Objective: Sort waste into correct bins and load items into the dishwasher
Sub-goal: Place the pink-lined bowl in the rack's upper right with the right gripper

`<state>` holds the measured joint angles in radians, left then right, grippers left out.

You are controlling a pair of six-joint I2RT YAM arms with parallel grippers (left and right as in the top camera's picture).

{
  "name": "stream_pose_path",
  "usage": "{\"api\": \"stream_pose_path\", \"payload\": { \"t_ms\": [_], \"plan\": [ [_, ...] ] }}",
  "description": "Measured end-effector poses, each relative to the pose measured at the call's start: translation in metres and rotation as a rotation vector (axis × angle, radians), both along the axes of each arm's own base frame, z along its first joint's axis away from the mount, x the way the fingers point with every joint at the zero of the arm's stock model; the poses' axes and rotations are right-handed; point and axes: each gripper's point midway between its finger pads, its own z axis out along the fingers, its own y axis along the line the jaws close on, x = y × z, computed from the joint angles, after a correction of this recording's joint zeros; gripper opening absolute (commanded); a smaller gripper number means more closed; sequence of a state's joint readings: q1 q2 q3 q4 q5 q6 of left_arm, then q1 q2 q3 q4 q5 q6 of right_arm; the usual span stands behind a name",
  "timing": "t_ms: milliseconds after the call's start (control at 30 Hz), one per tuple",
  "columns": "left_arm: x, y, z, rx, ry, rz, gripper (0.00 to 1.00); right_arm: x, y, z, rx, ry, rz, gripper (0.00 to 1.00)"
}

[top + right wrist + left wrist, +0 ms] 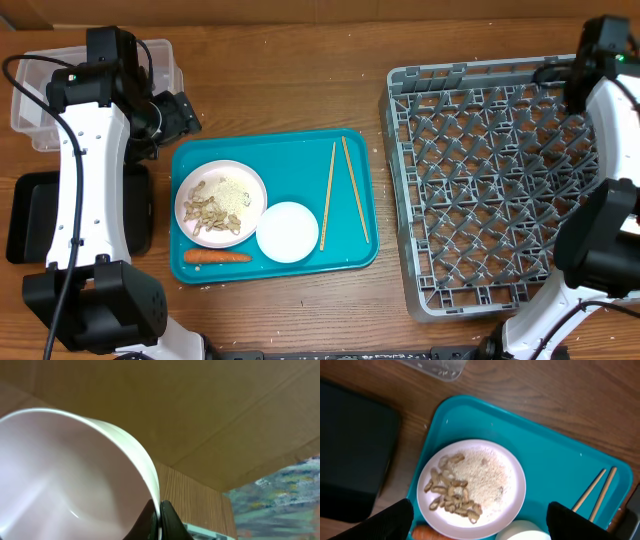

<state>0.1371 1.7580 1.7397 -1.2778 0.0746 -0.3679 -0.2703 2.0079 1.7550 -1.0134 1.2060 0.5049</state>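
Gripping the pale bowl [60,470] by its rim, right tool [160,517]; left tool [482,522] hangs open above plate [520,477].

Left gripper [482,521] is held wide open and aimed down; right gripper [160,516] is clamped shut on the rim of a pale pink bowl [60,475]

1. Overhead: even, fairly bright light from above. The arms cast only soft, short shadows on the wooden table [300,90], and focus is sharp throughout.
2. Left wrist: slightly soft. The black tray [350,450] reads as flat, detailless dark, and the left gripper's fingertips [385,522] are blurred black lumps.
3. Right wrist: the pale pink bowl [60,475] is too close and out of focus, with 1 small glint. The background is dim, warm brown.
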Motion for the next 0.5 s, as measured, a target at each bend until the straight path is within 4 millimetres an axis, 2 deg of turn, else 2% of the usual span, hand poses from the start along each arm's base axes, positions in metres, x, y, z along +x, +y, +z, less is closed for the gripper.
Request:
{"api": "stream_pose_path", "payload": {
  "t_ms": [233, 500],
  "plan": [
    [0.01, 0.002, 0.003, 0.004, -0.044, 0.009, 0.87, 0.003, 0.028, -0.047, 0.07, 0.076, 0.073, 0.04],
    [0.011, 0.002, 0.003, 0.0, -0.045, 0.022, 0.87, 0.006, 0.053, -0.054, 0.014, 0.12, 0.117, 0.05]
  ]
}}
